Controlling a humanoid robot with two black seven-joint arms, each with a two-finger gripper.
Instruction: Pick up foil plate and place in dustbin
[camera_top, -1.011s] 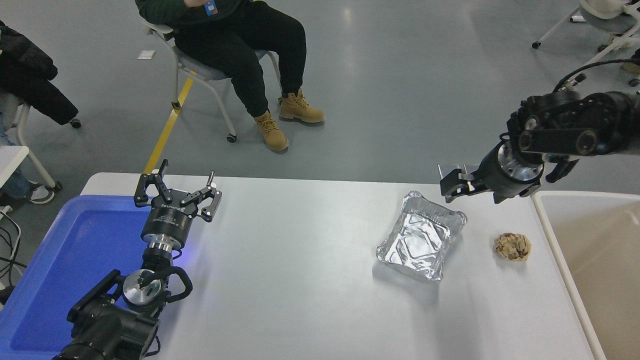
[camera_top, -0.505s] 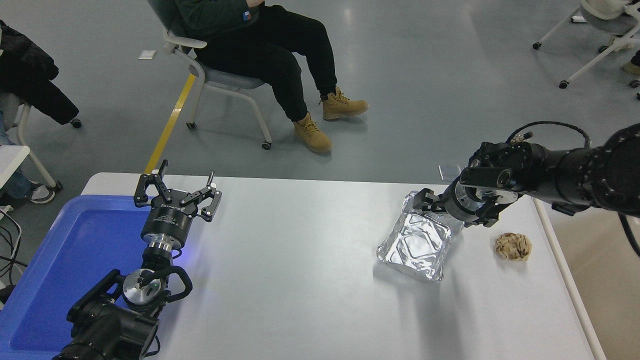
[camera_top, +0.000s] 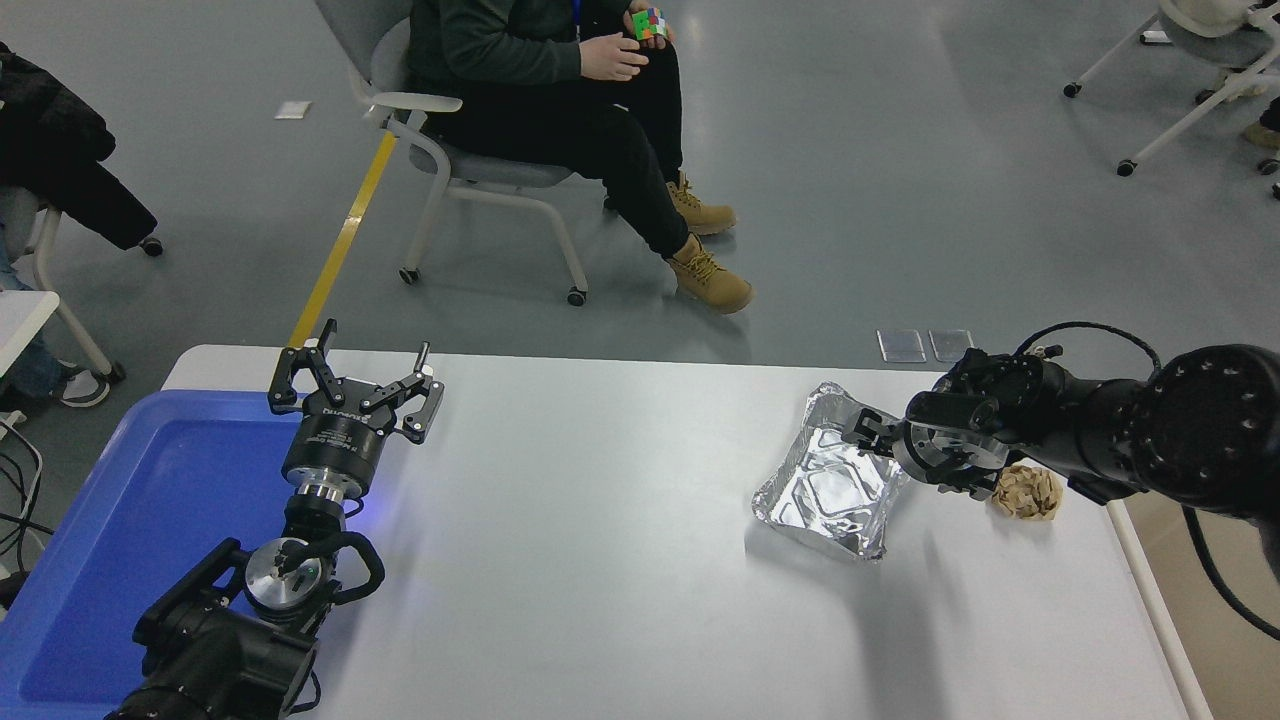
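The foil plate (camera_top: 828, 484), a shiny silver rectangular tray with a crinkled rim, lies on the white table (camera_top: 600, 520) right of centre. My right gripper (camera_top: 866, 433) comes in from the right and is low at the plate's far right rim, covering that corner. I cannot see how it stands on the rim. The dustbin (camera_top: 1158, 610) shows only as a white rim and a beige strip at the right edge, partly behind my right arm. My left gripper (camera_top: 358, 372) is open and empty, parked at the left.
A brown crumpled paper ball (camera_top: 1028, 492) lies just right of the plate, partly under my right wrist. A blue tray (camera_top: 120, 520) sits at the table's left end. A person sits on a chair (camera_top: 440, 130) beyond the far side.
My right arm has come down to the plate's far right rim. The seated person has shifted right. My left arm has not moved.
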